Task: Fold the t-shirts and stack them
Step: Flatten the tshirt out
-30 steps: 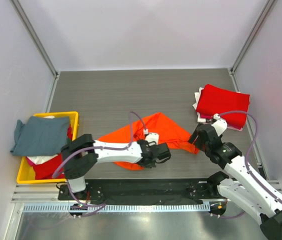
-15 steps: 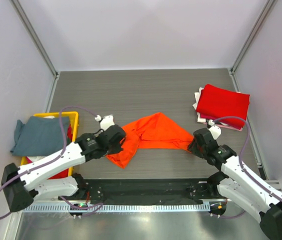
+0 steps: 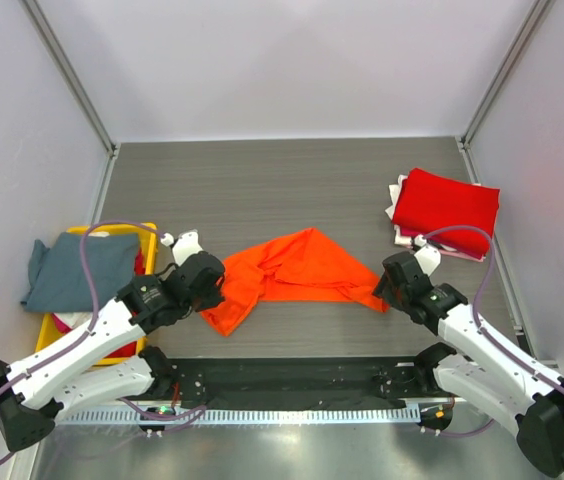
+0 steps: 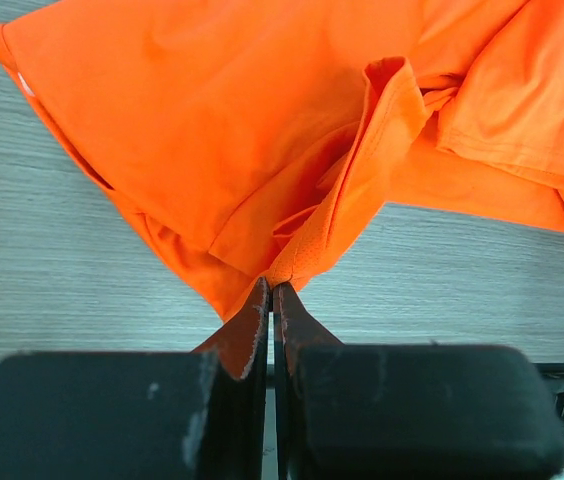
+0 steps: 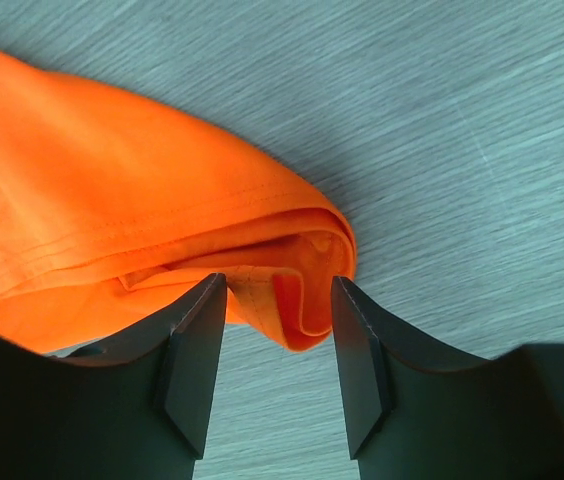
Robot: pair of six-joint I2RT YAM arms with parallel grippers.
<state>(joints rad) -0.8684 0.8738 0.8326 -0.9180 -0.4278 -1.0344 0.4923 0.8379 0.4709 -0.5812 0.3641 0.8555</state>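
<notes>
Leftward is where the left arm has swung over the last second, from the middle of the table (image 3: 262,180) out toward the yellow bin (image 3: 148,232), dragging one edge of the orange t-shirt (image 3: 302,265) with it. That shirt now lies stretched across the near centre of the table between the two arms, wider but rumpled, with a fold bunched at its left end. The folded red t-shirt (image 3: 447,210) sits on white ones (image 3: 399,214) at the right edge, well apart, and the grey-blue t-shirt (image 3: 77,265) drapes over the bin.

I judge this a spreading step: the shirt needs flattening before any fold, so the task is partly done.

The left gripper (image 4: 270,300) is clamped tight on a pinch of orange hem. The right gripper (image 5: 272,300) has its fingers spread, straddling the shirt's right corner fold without pinching it.
</notes>
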